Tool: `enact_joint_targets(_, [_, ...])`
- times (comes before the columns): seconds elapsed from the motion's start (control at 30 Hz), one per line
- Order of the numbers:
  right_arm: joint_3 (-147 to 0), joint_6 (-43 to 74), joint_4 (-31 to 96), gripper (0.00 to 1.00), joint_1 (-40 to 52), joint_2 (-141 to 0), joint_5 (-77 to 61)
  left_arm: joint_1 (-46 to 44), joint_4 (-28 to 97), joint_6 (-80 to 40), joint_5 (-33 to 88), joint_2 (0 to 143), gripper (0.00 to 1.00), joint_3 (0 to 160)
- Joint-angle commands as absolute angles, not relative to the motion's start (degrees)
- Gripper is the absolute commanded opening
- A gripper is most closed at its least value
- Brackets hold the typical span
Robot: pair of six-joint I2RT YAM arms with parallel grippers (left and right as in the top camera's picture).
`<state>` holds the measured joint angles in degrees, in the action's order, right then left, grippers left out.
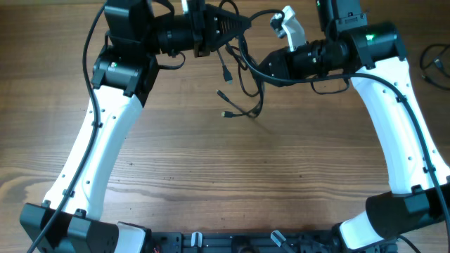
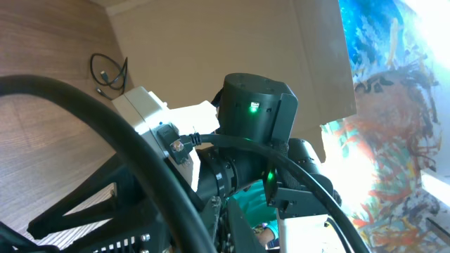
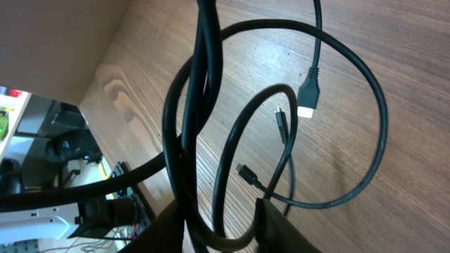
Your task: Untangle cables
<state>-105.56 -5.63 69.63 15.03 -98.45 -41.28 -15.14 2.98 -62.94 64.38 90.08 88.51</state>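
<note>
Above the worktop (image 1: 211,176), your left claw (image 1: 242,25) is clamped shut on the cables (image 1: 243,79); right claw (image 1: 283,24) straddles them, grip indeterminate.

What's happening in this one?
A tangle of thin black cables hangs at the far side of the table. The left gripper is shut on the cables, and their loops and plug ends hang from it. The right gripper sits among the loops; whether it grips anything is unclear. The hanging cables are not separated yet.
</note>
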Motion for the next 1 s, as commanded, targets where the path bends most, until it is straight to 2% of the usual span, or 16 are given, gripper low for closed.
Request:
enact_joint_targets(0.0, [-105.30, -5.37, 68.12, 0.21, 15.16, -99.88, -40.66, -14.83, 2.55, -63.53, 64.47, 88.86, 0.04, 89.69])
enact_joint_targets(0.23, [-105.30, -5.65, 66.39, 0.04, 15.16, -100.03, -40.69, -14.87, 2.55, -63.48, 64.47, 88.86, 0.04, 89.69])
enact_joint_targets(0.33, [-105.34, -5.80, 65.32, 0.04, 14.61, -99.81, -40.71, -14.87, 4.05, -60.77, 64.42, 88.88, 0.04, 89.69])
enact_joint_targets(0.4, [-105.84, -5.72, 65.10, 0.04, 13.06, -98.80, -40.69, -14.87, 9.10, -51.77, 63.66, 88.88, 0.04, 89.69])
enact_joint_targets(0.53, [-106.85, -2.52, 65.08, 0.04, 5.87, -93.60, -40.64, -14.81, 30.70, -40.53, 43.99, 88.88, 0.04, 89.69])
enact_joint_targets(0.67, [-106.85, 2.66, 65.01, 0.04, -4.78, -86.41, -40.32, -14.90, 43.99, -34.70, 19.75, 88.92, 0.04, 89.58])
enact_joint_targets(0.77, [-106.85, 7.01, 64.34, 0.04, -14.04, -81.36, -40.32, -14.87, 50.72, -34.70, 7.44, 88.99, 0.04, 89.58])
enact_joint_targets(0.87, [-106.85, 9.61, 64.12, 0.04, -20.23, -78.22, -40.32, -14.87, 53.95, -34.30, 2.79, 88.99, 0.04, 89.58])
enact_joint_targets(0.97, [-106.83, 11.97, 64.01, 0.04, -23.79, -76.84, -40.27, -14.87, 55.16, -28.42, 1.19, 89.03, 0.04, 89.56])
